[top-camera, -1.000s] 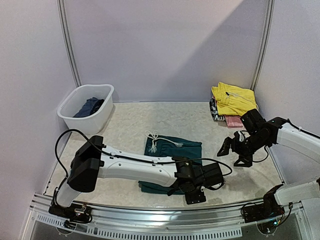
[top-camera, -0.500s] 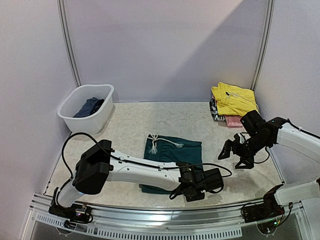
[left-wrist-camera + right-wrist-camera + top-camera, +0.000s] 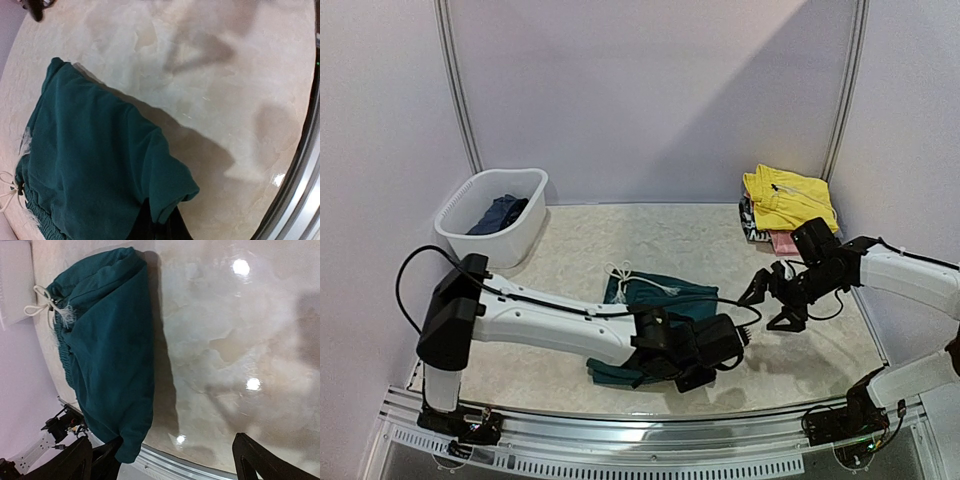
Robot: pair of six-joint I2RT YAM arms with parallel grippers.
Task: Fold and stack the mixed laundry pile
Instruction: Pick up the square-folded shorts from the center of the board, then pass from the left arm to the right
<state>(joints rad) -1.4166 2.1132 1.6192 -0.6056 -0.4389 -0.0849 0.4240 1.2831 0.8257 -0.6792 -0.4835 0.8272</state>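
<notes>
Left gripper [image 3: 159, 226] leftward, tight on shorts' [image 3: 90, 165] corner; bare tabletop [image 3: 225, 75] beside

The dark teal shorts [image 3: 670, 293] lie bunched on the bench [image 3: 590, 240], right of the white tub [image 3: 520, 238] and closer to the front. Their white drawstring [image 3: 625, 272] faces the tub. A dark blue cloth [image 3: 498, 213] sits inside the tub.

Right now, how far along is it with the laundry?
Partway, I'd say. Done: a folded stack, yellow on top, sits at the far right. In hand: the left gripper is shut on a corner of the teal shorts, apparently mid-fold. Left: dark clothing waits in the white tub.
</notes>
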